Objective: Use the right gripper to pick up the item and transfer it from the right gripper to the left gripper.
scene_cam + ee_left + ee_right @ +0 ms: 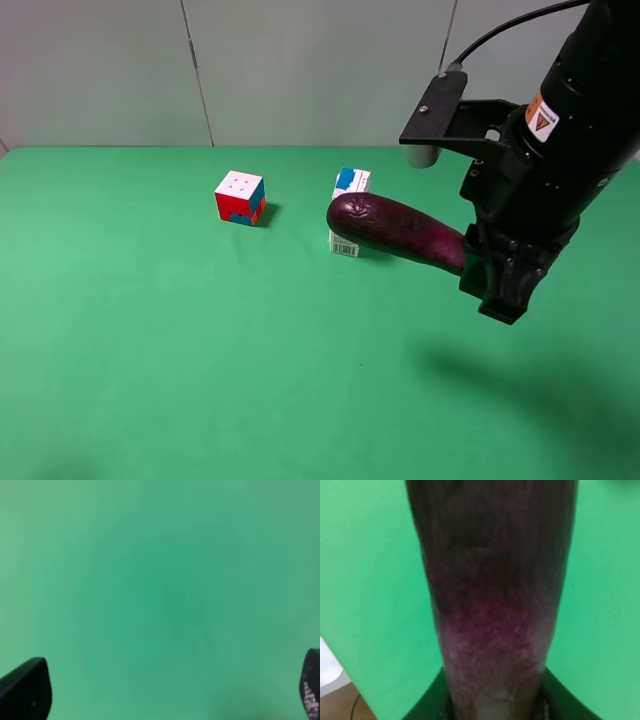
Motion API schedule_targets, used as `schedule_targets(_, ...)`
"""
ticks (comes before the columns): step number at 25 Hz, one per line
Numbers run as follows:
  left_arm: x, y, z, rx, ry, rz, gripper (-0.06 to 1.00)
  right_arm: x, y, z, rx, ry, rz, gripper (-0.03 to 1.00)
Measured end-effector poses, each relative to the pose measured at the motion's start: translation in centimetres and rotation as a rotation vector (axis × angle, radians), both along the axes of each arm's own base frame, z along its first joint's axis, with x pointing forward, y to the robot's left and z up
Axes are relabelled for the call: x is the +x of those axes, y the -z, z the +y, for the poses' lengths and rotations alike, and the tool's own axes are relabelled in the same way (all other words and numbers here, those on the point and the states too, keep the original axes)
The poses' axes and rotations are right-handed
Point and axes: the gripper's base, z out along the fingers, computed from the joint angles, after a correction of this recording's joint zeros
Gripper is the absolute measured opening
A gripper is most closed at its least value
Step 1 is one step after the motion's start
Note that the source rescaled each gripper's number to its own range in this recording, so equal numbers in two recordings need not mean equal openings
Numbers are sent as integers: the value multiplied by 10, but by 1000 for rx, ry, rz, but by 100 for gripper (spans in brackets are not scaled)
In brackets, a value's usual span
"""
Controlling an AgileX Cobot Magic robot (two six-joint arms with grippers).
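Left wrist view: the black two-fingered left gripper [167, 692] hangs over the green table [160, 580], fingertips spread wide, holding nothing. In the exterior high view, a red, white and blue puzzle cube [240, 197] and a white-and-blue milk carton [349, 183] stand apart. Before the carton, the long glossy dark-purple eggplant [395, 228] is lifted, clamped near its pale end by the black right gripper [487, 270]. Pickup looks done; the handover remains.
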Motion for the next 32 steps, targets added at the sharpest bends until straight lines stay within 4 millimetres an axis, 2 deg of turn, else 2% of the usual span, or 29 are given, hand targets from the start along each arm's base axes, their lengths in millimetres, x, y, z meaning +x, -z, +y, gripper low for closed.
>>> schedule_targets(9, 20, -25, -19, 11, 311, 15, 98, -11, -1, 14, 23, -76, -20, 0)
schedule_targets(16, 36, -24, -40, -33, 563, 41, 98, -21, -1, 25, 39, -136, -27, 0)
schedule_targets(24, 53, -27, -58, -124, 733, -35, 98, -28, -1, 32, 55, -166, -22, 0)
schedule_targets(32, 82, -22, -74, -211, 788, -79, 98, -29, -1, 33, 69, -172, -15, 0)
